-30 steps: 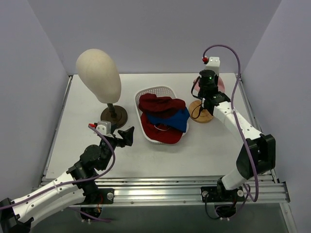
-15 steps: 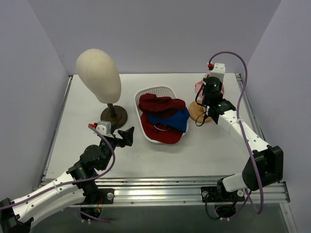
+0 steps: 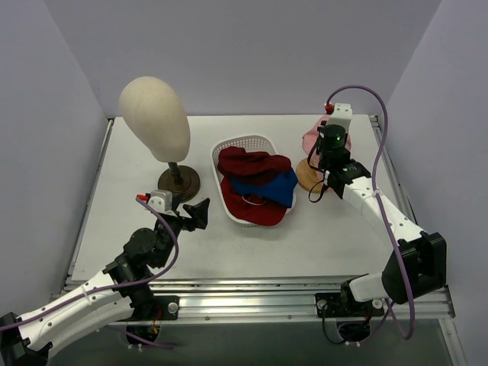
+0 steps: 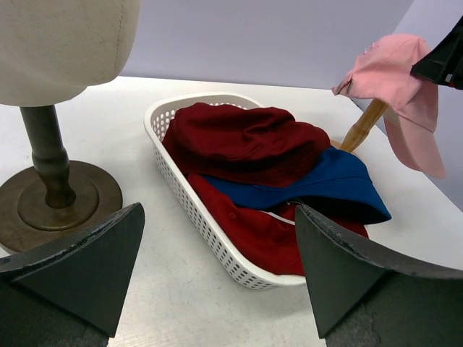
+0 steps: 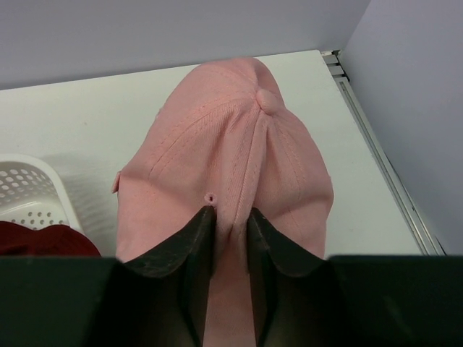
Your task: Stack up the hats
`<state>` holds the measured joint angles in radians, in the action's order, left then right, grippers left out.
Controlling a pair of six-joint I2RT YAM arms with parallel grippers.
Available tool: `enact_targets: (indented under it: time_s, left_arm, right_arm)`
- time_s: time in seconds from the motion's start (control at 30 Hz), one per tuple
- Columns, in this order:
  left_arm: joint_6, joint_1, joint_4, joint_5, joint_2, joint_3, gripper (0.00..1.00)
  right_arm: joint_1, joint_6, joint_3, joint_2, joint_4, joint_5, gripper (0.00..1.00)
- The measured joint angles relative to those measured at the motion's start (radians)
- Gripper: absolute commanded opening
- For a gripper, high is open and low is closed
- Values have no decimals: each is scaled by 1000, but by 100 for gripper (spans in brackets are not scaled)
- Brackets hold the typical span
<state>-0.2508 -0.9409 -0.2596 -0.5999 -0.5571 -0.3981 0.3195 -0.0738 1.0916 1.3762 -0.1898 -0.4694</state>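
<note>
My right gripper [image 5: 230, 224] is up at the far right side of the table [image 3: 114, 206], on top of the pink peaked cap [image 5: 231, 137]. My two right fingers [image 5: 189, 249] stand close together, and a little fold of the cap's pink cloth is pinched between them. The pink cap sits on a wooden stand [image 4: 362, 124] with a round base, and its peak hangs down on the side near the wall. My left gripper [image 4: 217, 217] is high over the table, near my own side, and its jaws are wide apart with nothing between them. It points at the white basket [image 4: 168, 170] in the middle of the table and does not touch it. Three hats lie in that basket in a soft heap. The dark red bucket hat [image 4: 246, 141] is on top at the far end. The blue bucket hat [image 4: 325, 186] lies under it and sticks out over the basket's right rim. The red peaked cap [image 4: 253, 231] is at the bottom, at the near end. To the left of the basket stands a cream mannequin head [image 3: 155, 116] on a dark round foot [image 3: 179, 183], just beside my left gripper.
</note>
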Motion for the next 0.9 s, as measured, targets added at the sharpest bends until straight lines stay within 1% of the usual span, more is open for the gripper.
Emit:
enact_targets:
  time_s: [0.2,0.47,0.6,0.9]
  left_arm:
    - [0,0,0,0,-1,0,94]
    - [0,0,0,0,-2,0,94]
    - [0,0,0,0,-2,0,94]
    - [0,0,0,-1,-2,0,94]
  right_arm:
    - [0,-18,0,-2,16,3,38]
    - [0,-97,0,-34,84,-23,42]
    - [0,-146,0,-55,116,-19,49]
    - [-13,-262,19,-68,230,-48,56]
